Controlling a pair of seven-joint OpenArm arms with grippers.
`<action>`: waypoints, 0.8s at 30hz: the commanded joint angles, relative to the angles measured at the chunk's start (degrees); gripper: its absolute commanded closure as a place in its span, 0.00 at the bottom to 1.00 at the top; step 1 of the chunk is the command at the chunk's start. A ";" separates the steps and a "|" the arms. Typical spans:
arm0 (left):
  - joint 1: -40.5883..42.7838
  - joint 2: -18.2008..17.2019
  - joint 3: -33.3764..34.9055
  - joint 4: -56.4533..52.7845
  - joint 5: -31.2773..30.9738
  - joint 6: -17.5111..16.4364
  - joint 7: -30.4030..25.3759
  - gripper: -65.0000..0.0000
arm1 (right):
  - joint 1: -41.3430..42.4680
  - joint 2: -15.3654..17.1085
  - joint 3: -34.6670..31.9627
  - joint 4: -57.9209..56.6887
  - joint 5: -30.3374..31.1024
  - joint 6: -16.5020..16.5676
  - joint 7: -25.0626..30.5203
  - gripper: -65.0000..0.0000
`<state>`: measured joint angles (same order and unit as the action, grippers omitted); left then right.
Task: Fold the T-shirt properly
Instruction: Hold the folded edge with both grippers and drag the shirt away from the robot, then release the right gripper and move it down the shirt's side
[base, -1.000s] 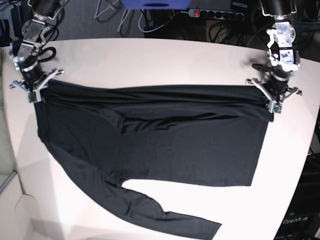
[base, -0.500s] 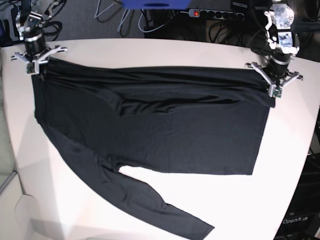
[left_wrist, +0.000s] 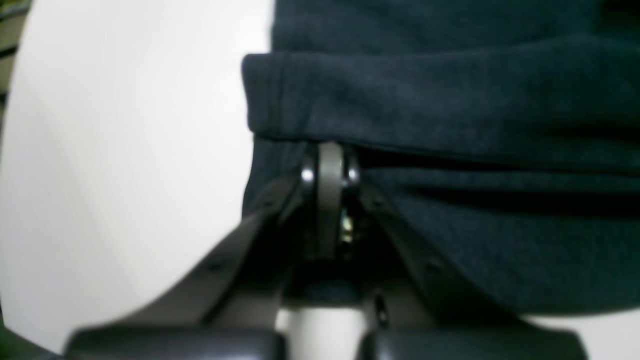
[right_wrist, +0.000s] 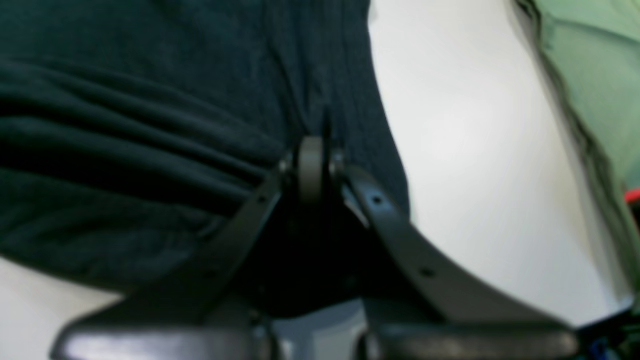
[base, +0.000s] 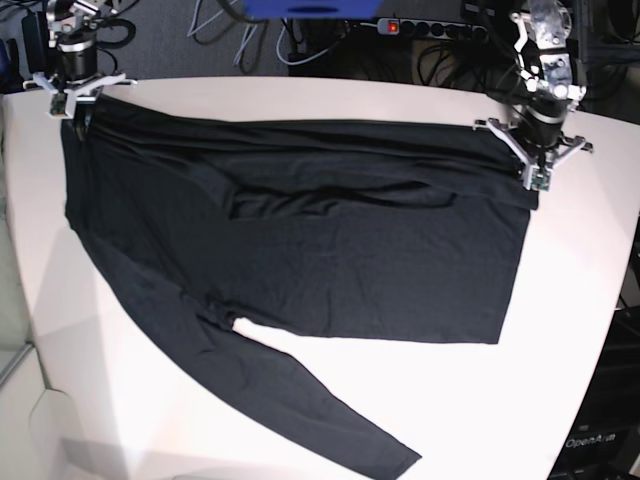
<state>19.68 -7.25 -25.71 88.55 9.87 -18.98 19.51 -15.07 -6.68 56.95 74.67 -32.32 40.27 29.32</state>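
Observation:
The black T-shirt (base: 300, 240) lies spread across the white table (base: 300, 100), one long sleeve trailing toward the front edge. My left gripper (base: 533, 172) is shut on the shirt's far right corner; in the left wrist view the gripper (left_wrist: 327, 165) pinches a folded hem of the T-shirt (left_wrist: 450, 100). My right gripper (base: 72, 106) is shut on the shirt's far left corner near the table's back edge. In the right wrist view that gripper (right_wrist: 312, 160) pinches bunched T-shirt fabric (right_wrist: 150, 125).
A power strip (base: 430, 28) and cables lie on the floor behind the table. The table's curved edge runs close to both grippers. A green surface (right_wrist: 600, 75) shows past the table edge in the right wrist view.
Both grippers have pulled the shirt's top edge toward the back of the table. The garment's body slid backward with them, but the sleeve's cuff stayed near the front edge.

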 joint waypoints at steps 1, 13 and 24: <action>-0.03 -0.18 -0.18 1.16 -0.15 0.57 -0.74 1.00 | -0.18 0.66 0.33 0.89 1.85 -0.27 1.84 1.00; 0.14 0.08 -3.60 2.13 -0.15 -1.02 -0.56 1.00 | -0.09 0.57 0.41 6.42 5.55 -0.27 1.40 1.00; -1.44 3.33 -14.15 4.77 0.46 -14.38 -0.39 1.00 | 2.02 0.30 0.33 9.24 5.46 -0.27 0.70 1.00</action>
<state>18.46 -3.29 -39.66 92.31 10.94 -33.41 20.43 -13.17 -6.85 57.14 82.59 -28.16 40.45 28.21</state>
